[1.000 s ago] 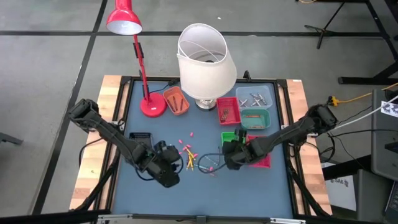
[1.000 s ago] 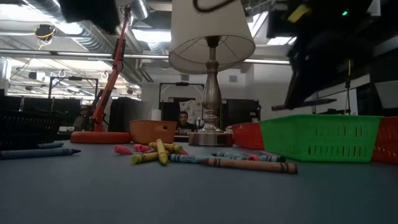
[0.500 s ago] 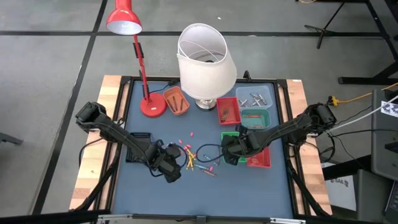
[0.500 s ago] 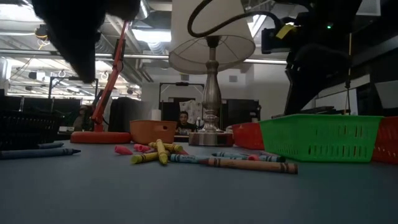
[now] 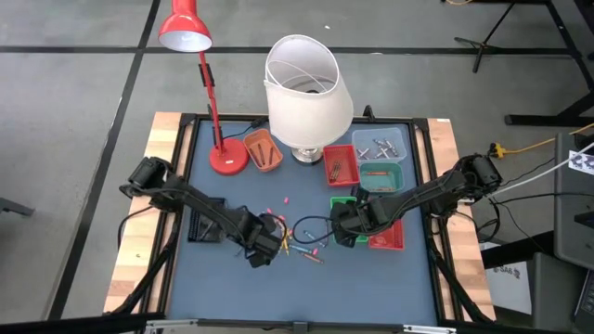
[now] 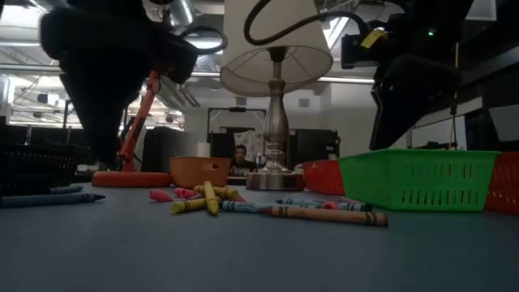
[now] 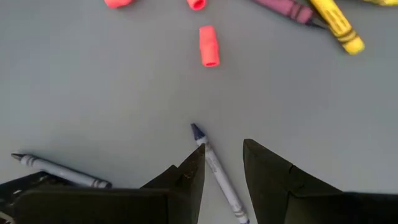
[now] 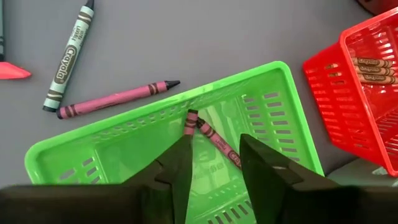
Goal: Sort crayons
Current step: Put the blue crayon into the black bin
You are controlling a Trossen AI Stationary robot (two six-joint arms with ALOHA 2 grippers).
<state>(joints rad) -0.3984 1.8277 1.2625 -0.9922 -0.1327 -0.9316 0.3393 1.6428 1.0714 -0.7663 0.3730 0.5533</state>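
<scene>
Left of centre, the left gripper (image 7: 221,171) straddles a blue crayon (image 7: 214,168) on bare mat, jaws narrowly parted. Loose crayons (image 5: 295,239) lie mid-table. Rightward, the right gripper (image 8: 211,163) hangs parted over the green tray (image 8: 273,84), a pink crayon (image 8: 214,138) inside.

The left arm stretches from the worktop's left edge toward the centre, elbow bent, its left pincer (image 5: 263,243) held low over the surface with both dark fingers (image 7: 186,177) pointing down and a narrow gap between them. The right arm reaches in from the right edge in a long, nearly straight line, its wrist angled downward near the middle of the worktop. The right pincer (image 5: 345,225) hangs there with its fingers (image 8: 177,165) parted, nothing gripped between them.
</scene>
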